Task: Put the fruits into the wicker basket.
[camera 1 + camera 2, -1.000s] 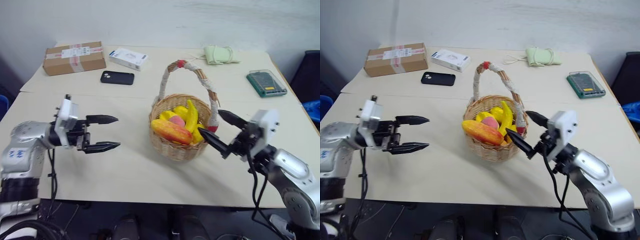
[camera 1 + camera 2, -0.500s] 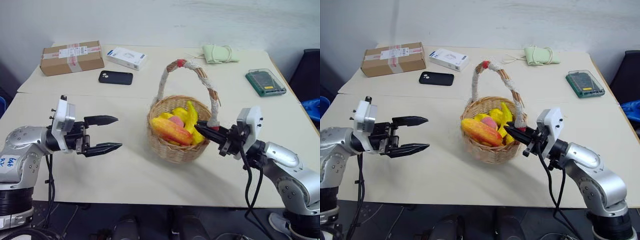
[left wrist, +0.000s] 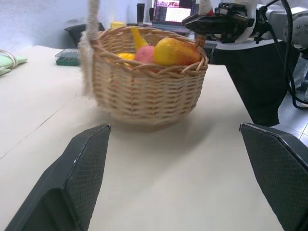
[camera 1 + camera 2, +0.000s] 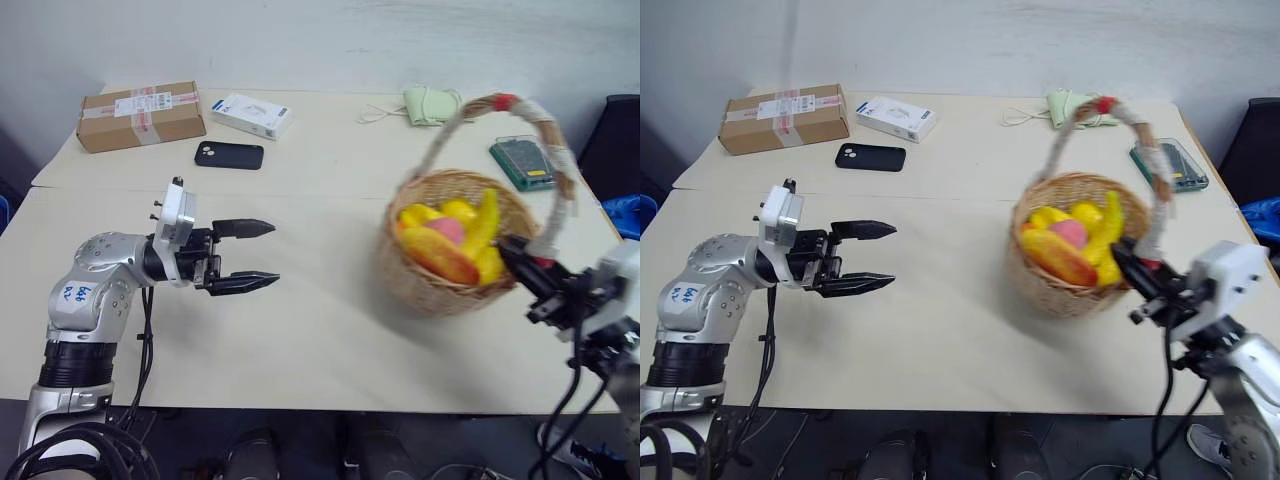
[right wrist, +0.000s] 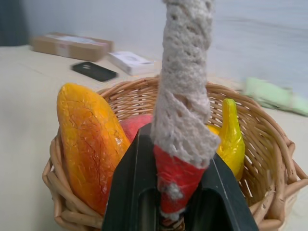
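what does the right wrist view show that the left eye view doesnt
Right wrist view alone: the right gripper's fingers clamped on the red end of the handle, seen close up.

Left eye view alone: the left gripper with open jaws, a green case, and the handle's whole arch.

Both: the wicker basket holding the mango, peach and banana, plus the cardboard box, white box and black phone.
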Robot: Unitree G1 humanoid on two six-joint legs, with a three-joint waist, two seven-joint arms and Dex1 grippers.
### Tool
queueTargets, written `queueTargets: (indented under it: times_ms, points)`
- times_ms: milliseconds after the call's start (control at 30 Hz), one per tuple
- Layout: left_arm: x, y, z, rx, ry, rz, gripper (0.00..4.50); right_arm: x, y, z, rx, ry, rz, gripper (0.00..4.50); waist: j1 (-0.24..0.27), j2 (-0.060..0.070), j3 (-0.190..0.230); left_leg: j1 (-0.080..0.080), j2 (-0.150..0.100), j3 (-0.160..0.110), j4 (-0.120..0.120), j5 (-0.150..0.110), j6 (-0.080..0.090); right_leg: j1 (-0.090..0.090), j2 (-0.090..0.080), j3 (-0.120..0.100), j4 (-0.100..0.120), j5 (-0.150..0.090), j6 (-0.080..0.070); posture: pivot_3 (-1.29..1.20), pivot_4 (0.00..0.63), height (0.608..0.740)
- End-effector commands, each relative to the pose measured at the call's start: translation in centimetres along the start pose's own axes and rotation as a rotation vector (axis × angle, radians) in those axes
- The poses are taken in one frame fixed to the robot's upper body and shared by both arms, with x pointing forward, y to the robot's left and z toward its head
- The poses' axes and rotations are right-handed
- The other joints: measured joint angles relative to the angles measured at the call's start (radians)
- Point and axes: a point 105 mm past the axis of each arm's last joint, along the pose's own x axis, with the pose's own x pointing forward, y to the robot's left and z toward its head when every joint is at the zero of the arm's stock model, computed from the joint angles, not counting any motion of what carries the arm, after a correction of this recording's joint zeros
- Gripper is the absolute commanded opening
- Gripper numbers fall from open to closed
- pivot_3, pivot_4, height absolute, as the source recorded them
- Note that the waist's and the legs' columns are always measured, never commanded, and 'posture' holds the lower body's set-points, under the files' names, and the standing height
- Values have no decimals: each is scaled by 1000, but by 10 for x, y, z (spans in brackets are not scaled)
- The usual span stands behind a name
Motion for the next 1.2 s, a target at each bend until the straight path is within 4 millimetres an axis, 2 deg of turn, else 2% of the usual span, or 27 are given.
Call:
queueTargets:
  times_ms: [33,133,333,500,667,733,767,867,933,1000,1067,1133,1200]
  points:
    - [7,0,5,25,-12,-34,4500,-22,-31,-1,-102,18,-47,191,-2,0,0,0,0,0,0,0,0,0,0,0,0,0,0,0,150,740]
    - [15,1,3,20,-31,-41,4500,-35,-64,-15,-91,32,-139,191,-4,0,0,3,-2,0,0,0,2,2,1,0,0,1,1,0,150,740]
    - [19,0,1,31,-41,-42,4500,-42,-99,-36,-10,45,-175,191,-8,3,1,3,-3,1,0,2,4,2,0,4,0,3,4,0,150,740]
    - [15,2,0,36,-33,-18,4500,-40,-106,-40,3,49,-159,1848,-5,3,1,3,-3,0,0,3,4,3,-1,4,0,4,4,0,150,740]
    - [0,6,-6,-3,4,30,4500,-50,-89,-33,-45,110,-82,3565,-2,5,1,3,-3,0,-1,3,3,3,-2,4,-1,4,4,0,150,740]
    - [-10,10,-13,1,38,65,4500,-59,-90,-23,-87,125,-85,4322,-2,5,1,3,-2,0,-2,4,2,3,-1,3,-1,4,4,0,150,740]
    - [-14,12,-17,9,57,80,4500,-61,-92,-19,-104,128,-89,4454,-2,6,1,3,-3,0,-2,4,2,3,-2,3,-1,4,4,0,150,740]
    - [-30,23,-31,85,86,189,4500,-73,-88,-6,-132,150,-43,4454,-3,8,1,4,-4,2,-2,3,4,3,-3,5,-2,5,5,0,150,740]
    - [-39,24,-41,117,109,228,4500,-82,-86,-2,-167,178,-26,4454,-2,7,1,5,-4,1,-3,3,5,4,-3,5,-3,5,5,0,150,740]
    - [-49,17,-55,115,156,241,4500,-98,-70,-13,-243,293,86,4454,0,6,1,4,-3,1,-4,2,6,3,-2,4,-4,5,5,0,150,740]
    - [-63,11,-65,112,199,264,4500,-110,-50,-25,-247,376,201,4454,0,6,1,4,-3,1,-8,2,7,4,-2,4,-6,5,5,0,150,740]
    - [-77,7,-68,118,224,309,4500,-111,-27,-40,-226,406,311,4454,-2,6,1,4,-3,0,-9,2,6,3,-2,3,-7,5,5,0,150,740]
    - [-83,3,-69,116,237,327,4500,-107,-3,-53,-203,403,409,4454,-6,4,0,4,0,1,-9,1,6,3,-2,3,-8,5,4,0,150,740]
